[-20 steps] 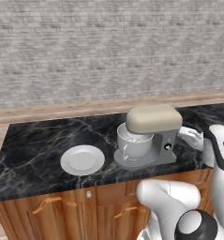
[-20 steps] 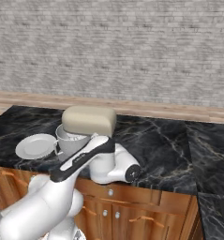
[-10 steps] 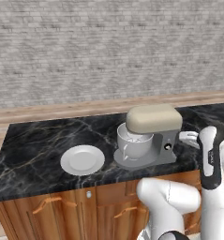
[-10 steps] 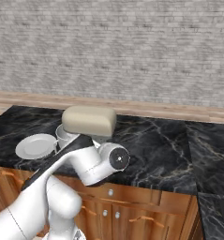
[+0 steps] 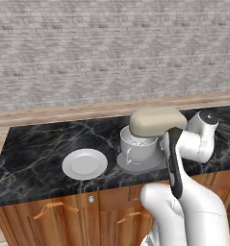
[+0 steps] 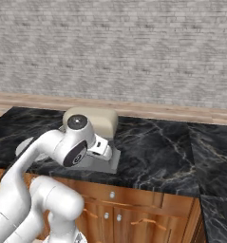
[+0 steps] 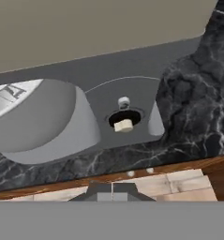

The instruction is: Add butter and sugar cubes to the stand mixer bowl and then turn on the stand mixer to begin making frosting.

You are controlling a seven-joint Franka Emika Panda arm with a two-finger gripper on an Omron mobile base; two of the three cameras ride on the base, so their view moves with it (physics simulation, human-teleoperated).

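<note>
Hand view: rounded beige-headed stand mixer with grey neck and flat grey base (image 7: 132, 70) seen at close range from its side. A small cream knob in a dark round recess (image 7: 123, 125) sits on the grey neck, likely the on switch. Large pale grey-white round mixer bowl (image 7: 36, 119) lies to the knob's left in this view. The two dark tips of the pincer (image 7: 112, 190) rise at the bottom edge, drawn tight together with no visible gap and nothing between them.

Left base view: mixer (image 5: 157, 122) stands on the black marble desk (image 5: 39, 144) with the bowl (image 5: 138, 144) under its head. Flat white round plate (image 5: 85, 164) lies bare, well apart to the left. No yellow butter stick or tan sugar cube is visible on the desk or plate; bowl contents too unclear to tell.

Judgement: loading looks done, since the plate is bare. Switching on remains.

Knob sits above the pincer tips in the hand view, roughly in line, near but apart. Arm's wrist hangs beside the mixer's neck in the right base view.
</note>
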